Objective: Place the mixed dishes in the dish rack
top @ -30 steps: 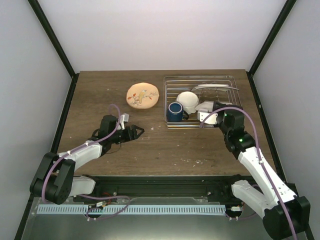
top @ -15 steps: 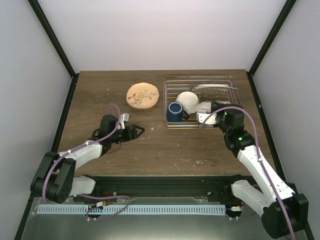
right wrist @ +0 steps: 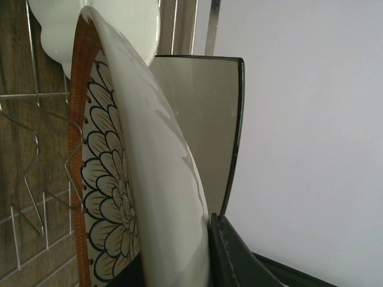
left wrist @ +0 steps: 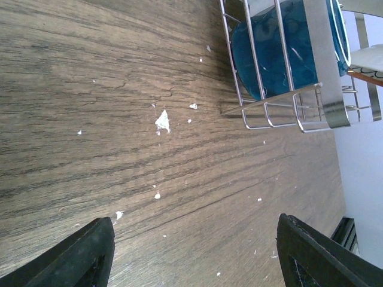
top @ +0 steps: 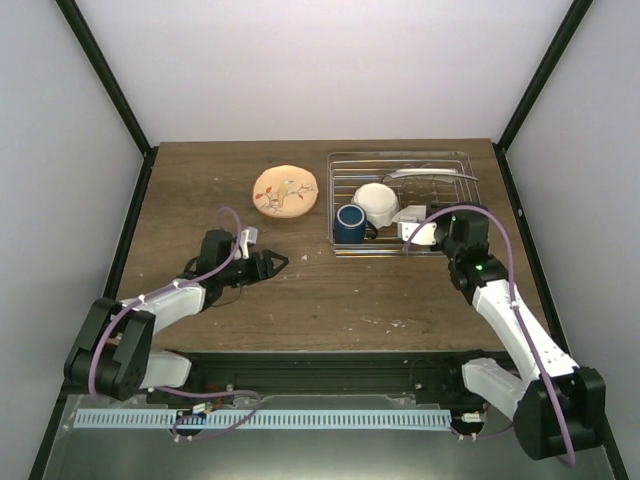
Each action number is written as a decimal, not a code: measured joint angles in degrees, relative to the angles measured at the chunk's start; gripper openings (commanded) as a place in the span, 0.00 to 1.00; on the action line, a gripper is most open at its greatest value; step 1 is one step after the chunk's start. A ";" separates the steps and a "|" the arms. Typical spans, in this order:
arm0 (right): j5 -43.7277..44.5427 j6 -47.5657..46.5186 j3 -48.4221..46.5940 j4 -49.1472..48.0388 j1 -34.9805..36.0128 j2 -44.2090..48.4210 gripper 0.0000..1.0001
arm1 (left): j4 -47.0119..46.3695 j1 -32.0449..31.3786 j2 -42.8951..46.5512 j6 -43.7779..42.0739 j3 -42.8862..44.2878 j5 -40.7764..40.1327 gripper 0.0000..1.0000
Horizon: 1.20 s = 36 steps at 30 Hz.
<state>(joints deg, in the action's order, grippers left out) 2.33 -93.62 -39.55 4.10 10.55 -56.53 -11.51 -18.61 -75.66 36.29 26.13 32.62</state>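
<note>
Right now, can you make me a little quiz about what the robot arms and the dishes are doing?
1. True or false: the dark blue mug and the white scalloped bowl both sit inside the dish rack.
2. Pick one: what is the right gripper shut on? A) the white scalloped bowl B) the orange-rimmed patterned plate C) nothing
3. Short answer: which dish lies on the table, outside the rack?

Key: 1 true. 2 B. 3 the peach round plate.
</note>
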 measured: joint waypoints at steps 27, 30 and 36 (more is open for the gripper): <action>-5.20 5.29 3.17 -7.48 -5.60 -7.28 0.16 | -2.60 0.74 -4.13 -0.52 0.46 2.84 0.75; -5.33 6.05 3.17 -7.85 -5.62 -7.56 0.30 | -2.67 0.74 -4.61 -0.52 0.46 2.91 0.75; -5.16 7.89 3.30 -9.51 -5.79 -7.52 0.56 | -2.75 0.74 -5.40 -0.52 0.46 3.08 0.75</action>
<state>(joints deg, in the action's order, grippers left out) -2.83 -85.73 -36.25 -5.41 4.75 -64.05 -14.26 -17.87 -81.06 35.77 26.59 35.70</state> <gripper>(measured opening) 0.427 0.753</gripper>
